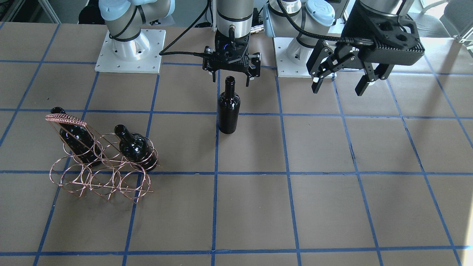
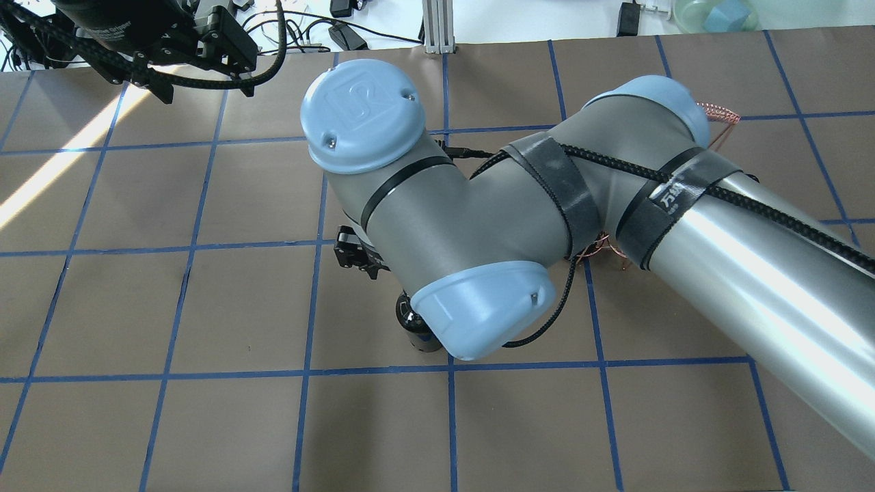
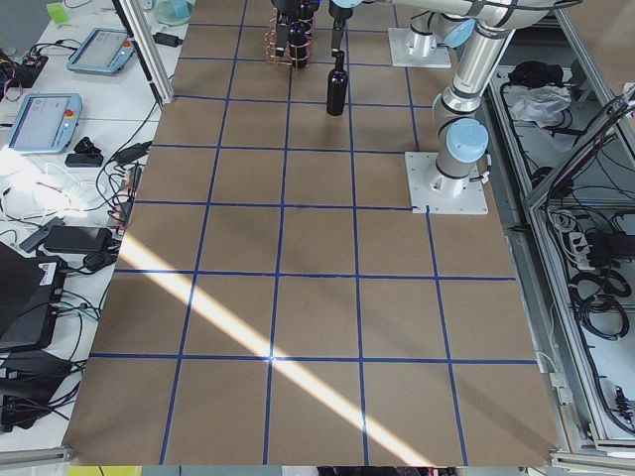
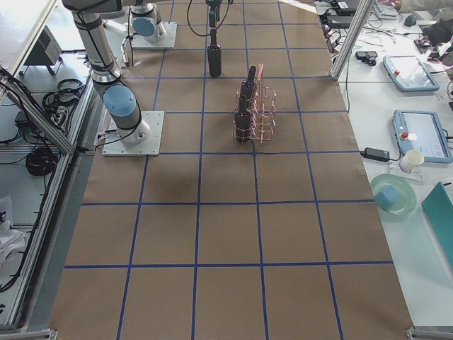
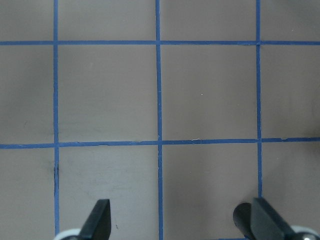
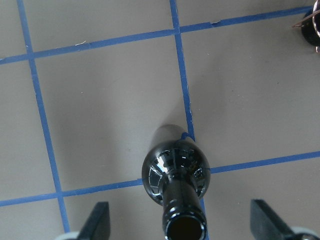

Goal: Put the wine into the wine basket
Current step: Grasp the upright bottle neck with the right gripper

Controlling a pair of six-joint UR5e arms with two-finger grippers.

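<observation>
One wine bottle (image 1: 228,111) stands upright on the table near the middle, dark glossy glass with a ringed lip. My right gripper (image 1: 231,79) hangs open just above its mouth, a finger on each side and not touching. In the right wrist view the bottle (image 6: 176,172) sits between the open fingers (image 6: 97,222). The copper wire wine basket (image 1: 99,162) stands apart towards my right, with two alike bottles (image 1: 133,147) standing in its rings. My left gripper (image 1: 338,89) is open and empty, raised over bare table (image 5: 160,100).
The two arm bases (image 1: 129,51) stand on white plates at the robot's edge of the table. Blue tape lines (image 1: 216,173) grid the brown table top. In the overhead view my right arm (image 2: 519,219) hides most of the bottle and the basket.
</observation>
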